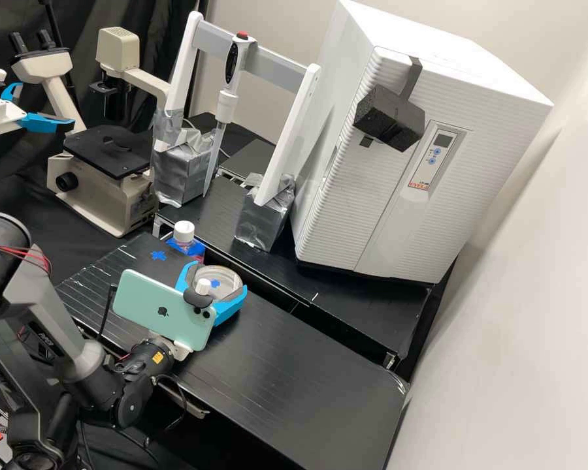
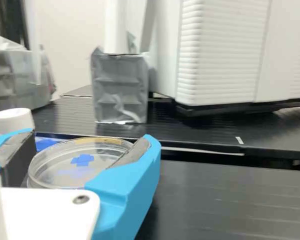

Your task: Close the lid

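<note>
Black bench (image 1: 294, 385), grooved finish; a white incubator (image 1: 398, 189) stands on the raised surface behind.

High view: my gripper (image 1: 218, 277) is near the bench's far long edge, well apart from the right-hand corner. Its blue fingers (image 1: 230, 313) appear to pinch the petri dish (image 1: 227, 279) from opposite sides. A white-capped bottle (image 1: 183, 232) stands just beyond, along that edge.

Wrist view: the dish lies between both pads, a blue cross (image 2: 82, 160) within its outline. Whether the lid (image 2: 75, 172) is fully seated, I cannot tell.

Judgement: closing, late stage. Keep the lid level and centred, press straight down lightly, then part both fingers evenly; uneven release could drag or tilt it.
</note>
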### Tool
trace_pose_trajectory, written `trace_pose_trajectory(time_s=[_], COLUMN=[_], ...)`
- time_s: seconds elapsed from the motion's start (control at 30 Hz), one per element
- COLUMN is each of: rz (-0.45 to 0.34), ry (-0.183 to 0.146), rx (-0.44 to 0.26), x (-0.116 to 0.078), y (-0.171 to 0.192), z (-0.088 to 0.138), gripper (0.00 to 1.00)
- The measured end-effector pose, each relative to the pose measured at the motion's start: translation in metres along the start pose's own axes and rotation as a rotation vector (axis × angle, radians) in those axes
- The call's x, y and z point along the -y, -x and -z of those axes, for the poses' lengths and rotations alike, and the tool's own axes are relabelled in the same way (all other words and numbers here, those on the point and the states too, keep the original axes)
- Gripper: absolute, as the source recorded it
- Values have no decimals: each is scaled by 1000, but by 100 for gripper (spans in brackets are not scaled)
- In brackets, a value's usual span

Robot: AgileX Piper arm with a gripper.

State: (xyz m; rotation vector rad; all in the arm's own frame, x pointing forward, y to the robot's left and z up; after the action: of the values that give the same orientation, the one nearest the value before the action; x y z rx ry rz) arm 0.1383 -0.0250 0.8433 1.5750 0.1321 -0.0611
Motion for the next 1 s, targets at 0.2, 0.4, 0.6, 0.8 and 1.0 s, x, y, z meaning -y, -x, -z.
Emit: trace_pose_trajectory(time_s=[0.2, 0.4, 0.6, 0.8, 1.0], rz=[-31, -46, -62, -75, -98], ry=[-3, 14, 36, 49, 120], rx=[13, 20, 29, 49, 26], x=[-3, -5, -7, -8, -9], y=[0, 1, 4, 8, 10], z=[-2, -1, 3, 9, 21], gripper=[100, 100, 100, 100, 100])
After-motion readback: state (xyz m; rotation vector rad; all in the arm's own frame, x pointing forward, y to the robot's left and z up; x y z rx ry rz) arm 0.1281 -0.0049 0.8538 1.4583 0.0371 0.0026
